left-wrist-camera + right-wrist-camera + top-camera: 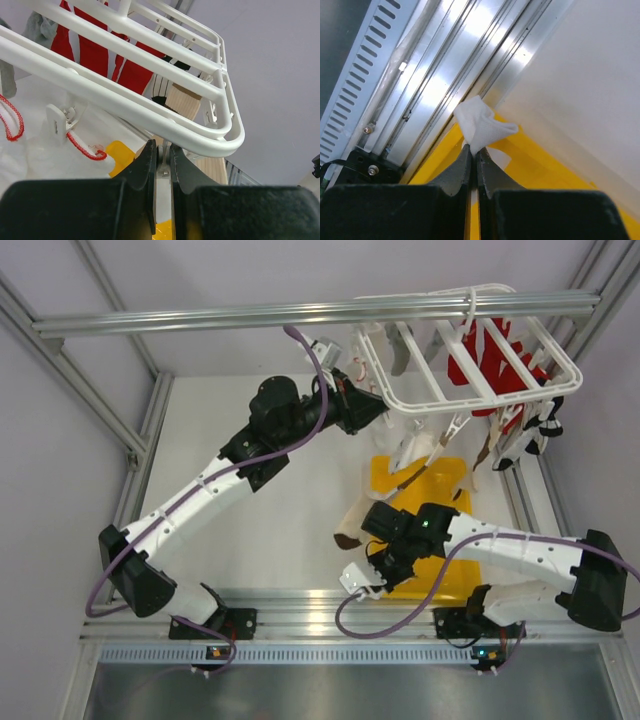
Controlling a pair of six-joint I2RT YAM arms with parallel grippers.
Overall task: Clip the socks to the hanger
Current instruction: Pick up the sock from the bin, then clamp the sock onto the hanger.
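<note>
The white hanger (470,390) hangs from the top rail at the back right, with cream socks (412,452) dangling under it. My left gripper (375,405) is at the hanger's near left corner. In the left wrist view the left gripper (162,150) is shut on a small white clip (163,167) just below the frame (150,107). A cream sock (182,102) hangs behind it. Another cream sock with a brown toe (350,525) is at the tray's left edge. My right gripper (474,149) is shut on a fold of white fabric (480,125) over the tray's near edge.
A red garment (480,355) hangs on the hanger's far side. The yellow tray (440,480) lies under the hanger and the right arm. An aluminium rail (445,75) runs along the table's near edge. White socks with red-trimmed cuffs hang left of the clip.
</note>
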